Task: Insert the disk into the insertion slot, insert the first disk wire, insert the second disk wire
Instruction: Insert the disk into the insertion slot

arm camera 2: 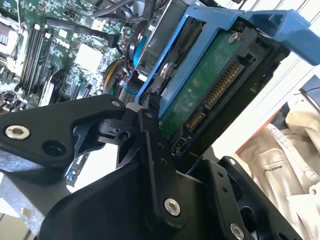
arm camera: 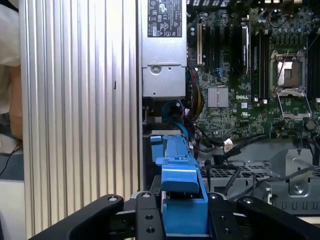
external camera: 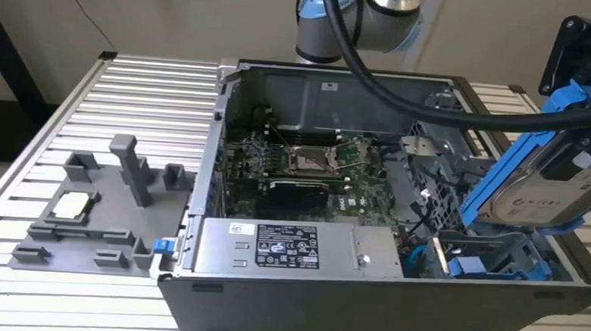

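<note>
From the exterior view, the open computer case (external camera: 268,300) lies on its side on the ribbed metal surface (external camera: 138,81). The disk (external camera: 547,198) hangs in the air at the case's end on the exterior view's right. It is tilted steeply, with its long axis running from low near the case up and toward the exterior view's right, and its white label faces the camera. Its lower end sits just above the insertion slot (external camera: 493,255), the dark bay with blue tabs; I cannot tell whether they touch. The power-supply box (external camera: 281,248) lies along the case's near wall, with the motherboard (external camera: 306,162) behind it. A grey fixture tray (external camera: 102,201) sits right beside the case on the exterior view's left.

In the first wrist view the claw (arm camera: 182,217) is clenched on the disk's blue carrier, one black finger (arm camera: 147,220) on each side. The disk is seen edge-on, its long axis pointing away from the claw toward the power-supply box.

In the second wrist view the disk shows its green circuit-board face, with the connector end nearest the claw.
</note>
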`<state>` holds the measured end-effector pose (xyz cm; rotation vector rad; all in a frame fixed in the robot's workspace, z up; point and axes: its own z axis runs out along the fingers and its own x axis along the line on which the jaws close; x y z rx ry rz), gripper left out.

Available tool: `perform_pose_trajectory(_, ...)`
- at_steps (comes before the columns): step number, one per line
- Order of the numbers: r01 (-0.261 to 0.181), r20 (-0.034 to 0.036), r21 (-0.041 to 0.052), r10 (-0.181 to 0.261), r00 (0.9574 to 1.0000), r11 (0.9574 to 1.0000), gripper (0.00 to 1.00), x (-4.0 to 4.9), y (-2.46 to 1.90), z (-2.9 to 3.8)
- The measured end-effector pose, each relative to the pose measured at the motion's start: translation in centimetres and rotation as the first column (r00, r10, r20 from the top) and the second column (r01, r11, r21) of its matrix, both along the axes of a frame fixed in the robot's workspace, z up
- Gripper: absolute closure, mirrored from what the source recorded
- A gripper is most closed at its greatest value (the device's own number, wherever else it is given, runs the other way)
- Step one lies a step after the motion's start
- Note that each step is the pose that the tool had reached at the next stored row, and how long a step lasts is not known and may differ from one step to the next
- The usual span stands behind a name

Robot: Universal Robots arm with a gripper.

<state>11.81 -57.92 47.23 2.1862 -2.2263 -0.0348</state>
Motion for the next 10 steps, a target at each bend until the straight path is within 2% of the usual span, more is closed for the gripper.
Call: perform_pose_trajectory(10,0.0,0.0,0.0151,0.0,1.0,0.9999,0.67,0.0,0.0,-1.38)
